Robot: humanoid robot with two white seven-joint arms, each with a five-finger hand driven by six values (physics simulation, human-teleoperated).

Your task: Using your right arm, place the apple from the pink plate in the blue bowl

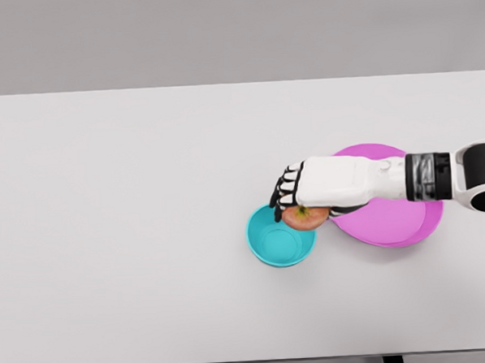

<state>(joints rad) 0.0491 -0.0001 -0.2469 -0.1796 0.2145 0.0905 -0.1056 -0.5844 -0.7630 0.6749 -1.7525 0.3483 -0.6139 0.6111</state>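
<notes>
My right hand (296, 201) reaches in from the right edge, palm down, with its fingers curled over a red-orange apple (305, 217). The apple hangs under the palm, just over the right rim of the blue bowl (272, 243), which stands a little right of the table's middle. The bowl's inside shows nothing in it. The pink plate (391, 218) lies to the right of the bowl, partly hidden by my forearm, with nothing visible on its bare part. My left arm does not show.
The white table (148, 235) fills most of the view, with its front edge near the bottom of the picture and its far edge against a grey wall.
</notes>
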